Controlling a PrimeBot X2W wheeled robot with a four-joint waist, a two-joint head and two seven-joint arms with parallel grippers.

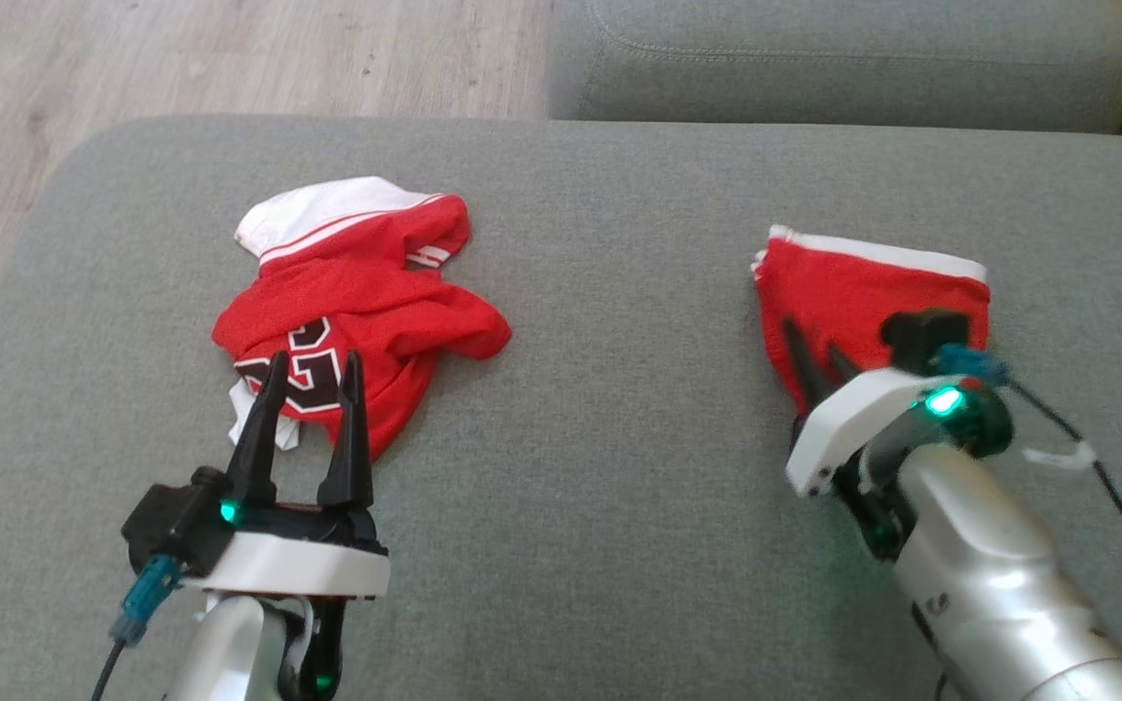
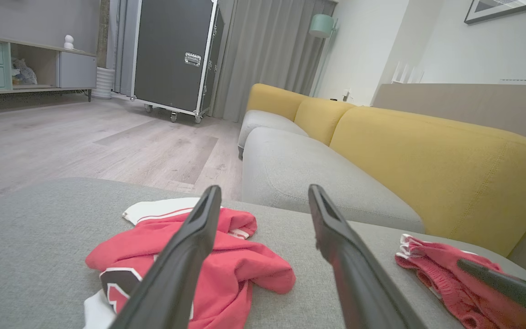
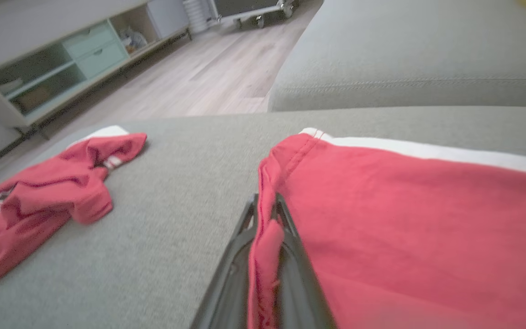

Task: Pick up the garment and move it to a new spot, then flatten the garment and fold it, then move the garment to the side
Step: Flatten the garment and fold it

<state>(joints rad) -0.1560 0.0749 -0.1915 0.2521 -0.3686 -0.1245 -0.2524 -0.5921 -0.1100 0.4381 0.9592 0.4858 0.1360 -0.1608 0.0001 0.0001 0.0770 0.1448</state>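
Close to me the left gripper (image 1: 316,362) stands with its two fingers spread wide, holding nothing, its tips over the near edge of the crumpled red jersey (image 1: 366,292). On the right side, the right gripper (image 1: 811,341) is closed tightly on the left edge of the red shorts (image 1: 863,292), a fold of cloth pinched between the fingers. Both garments lie on the grey cushion (image 1: 600,438), well apart. Behind it are another grey seat (image 1: 814,58) and the wooden floor (image 1: 230,58).
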